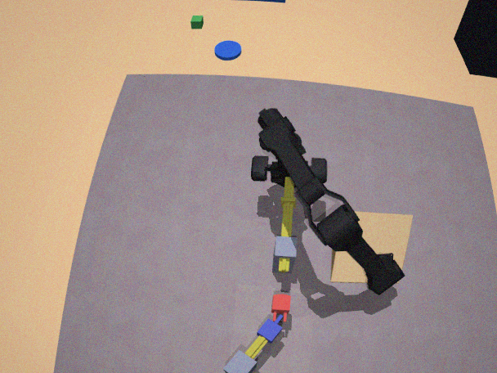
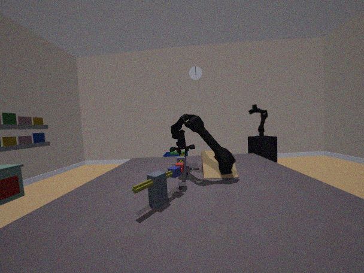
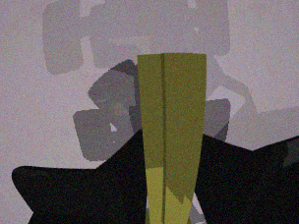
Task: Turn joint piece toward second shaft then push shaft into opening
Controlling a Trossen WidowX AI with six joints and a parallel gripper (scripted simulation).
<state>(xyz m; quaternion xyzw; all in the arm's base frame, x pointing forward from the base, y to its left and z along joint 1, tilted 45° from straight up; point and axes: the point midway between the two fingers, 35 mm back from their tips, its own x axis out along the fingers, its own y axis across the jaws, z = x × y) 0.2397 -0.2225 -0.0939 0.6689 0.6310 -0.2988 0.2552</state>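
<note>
My gripper [image 1: 287, 177] [image 2: 181, 148] is shut on the far end of the second yellow shaft [image 1: 287, 213] [image 3: 172, 134]. This shaft runs through a grey block [image 1: 285, 246]. Its free end [image 1: 284, 266] sticks out of the block toward the red joint piece [image 1: 281, 303] [image 2: 179, 165], with a small gap between them. The red joint piece hangs on a blue piece [image 1: 270, 328] [image 2: 174, 171] at the end of the first yellow shaft [image 1: 257, 347] [image 2: 142, 186]. That shaft is fixed in another grey block [image 1: 240, 363] [image 2: 157, 188]. The joint's opening is not clear to see.
The arm's base stands on a tan board [image 1: 388, 233] [image 2: 209, 167] to the right of the shafts. A blue disc [image 1: 228, 50] and a green cube [image 1: 197, 21] lie on the floor beyond the mat. A black pedestal [image 2: 262, 148] with another arm stands at the back right.
</note>
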